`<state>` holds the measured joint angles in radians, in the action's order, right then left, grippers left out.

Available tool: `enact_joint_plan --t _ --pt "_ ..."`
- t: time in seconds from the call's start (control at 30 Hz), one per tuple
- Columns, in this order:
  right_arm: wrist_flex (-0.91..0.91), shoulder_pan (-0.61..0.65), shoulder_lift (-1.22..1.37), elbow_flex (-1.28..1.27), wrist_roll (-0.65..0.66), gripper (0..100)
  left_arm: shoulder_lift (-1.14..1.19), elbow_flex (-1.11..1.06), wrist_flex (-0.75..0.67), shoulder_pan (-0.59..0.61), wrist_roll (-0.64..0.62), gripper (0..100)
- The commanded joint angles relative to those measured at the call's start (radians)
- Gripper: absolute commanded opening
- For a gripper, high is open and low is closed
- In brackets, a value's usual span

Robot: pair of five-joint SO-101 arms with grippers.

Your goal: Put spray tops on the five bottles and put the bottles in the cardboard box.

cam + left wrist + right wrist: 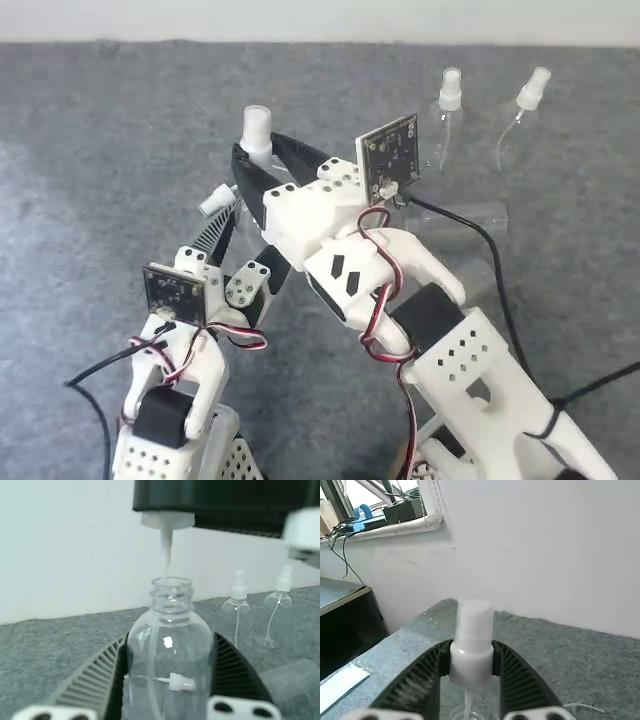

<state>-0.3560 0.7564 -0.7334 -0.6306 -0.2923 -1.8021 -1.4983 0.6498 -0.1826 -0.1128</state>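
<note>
Sitting between jaws — spray top (471, 645), bottle (167, 645)

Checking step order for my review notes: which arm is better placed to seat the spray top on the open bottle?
Right. The right pincer grips the spray top directly above the open neck of the bottle; the left pincer is busy holding that bottle upright.

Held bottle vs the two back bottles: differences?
The held bottle has a bare neck; the back bottles wear spray tops. The held bottle is gripped by the left hand; the back bottles stand free on the table. All clear, upright.
</note>
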Motion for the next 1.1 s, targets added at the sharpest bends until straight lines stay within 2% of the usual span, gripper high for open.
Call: enact_joint_plan --t 0.0,0.17,0.53,0.83,1.07 --pt "0.013 0.007 -0.012 0.005 0.061 0.6 -0.018 0.008 -0.006 -0.002 -0.012 13" --pt "0.012 0.007 -0.012 -0.02 0.121 0.6 -0.018 0.008 -0.006 -0.002 -0.012 13" --pt "0.008 0.01 -0.013 -0.061 0.114 0.6 -0.018 0.008 -0.009 -0.002 -0.012 13" --pt "-0.102 0.025 -0.105 -0.064 0.112 0.6 -0.018 0.012 -0.009 0.0 -0.012 13" --pt "-0.054 0.024 -0.113 -0.129 0.118 1.5 -0.018 0.012 -0.009 0.0 -0.012 13"
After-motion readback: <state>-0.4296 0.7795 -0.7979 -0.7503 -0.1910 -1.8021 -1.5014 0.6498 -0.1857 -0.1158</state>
